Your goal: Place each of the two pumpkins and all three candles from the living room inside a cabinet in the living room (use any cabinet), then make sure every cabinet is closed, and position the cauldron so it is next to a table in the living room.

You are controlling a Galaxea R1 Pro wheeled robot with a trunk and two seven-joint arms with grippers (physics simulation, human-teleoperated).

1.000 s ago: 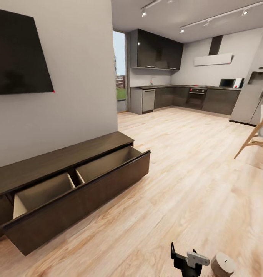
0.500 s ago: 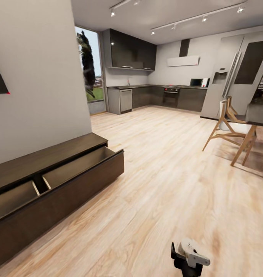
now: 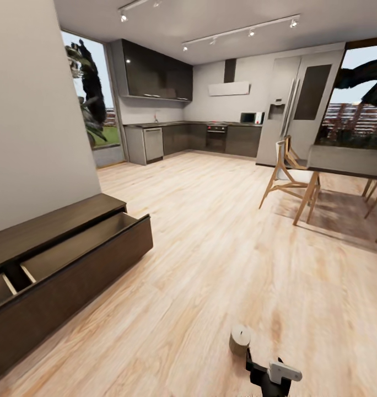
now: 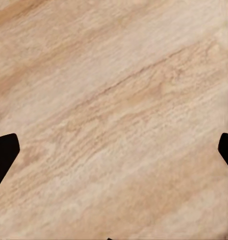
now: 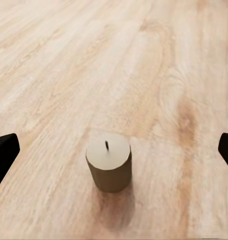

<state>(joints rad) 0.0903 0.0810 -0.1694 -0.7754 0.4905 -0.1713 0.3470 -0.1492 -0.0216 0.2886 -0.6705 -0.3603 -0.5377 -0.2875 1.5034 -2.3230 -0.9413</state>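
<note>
Where frame edges cut the cabinet [image 3: 73, 259], its drawer half unseen.

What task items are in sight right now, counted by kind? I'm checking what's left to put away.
Candles: 1, upright on the floor, beyond the open fingers of the right gripper.
Pumpkins: 0.
Cabinets: 1, dark brown, its drawer open.
Total: 2.
</note>
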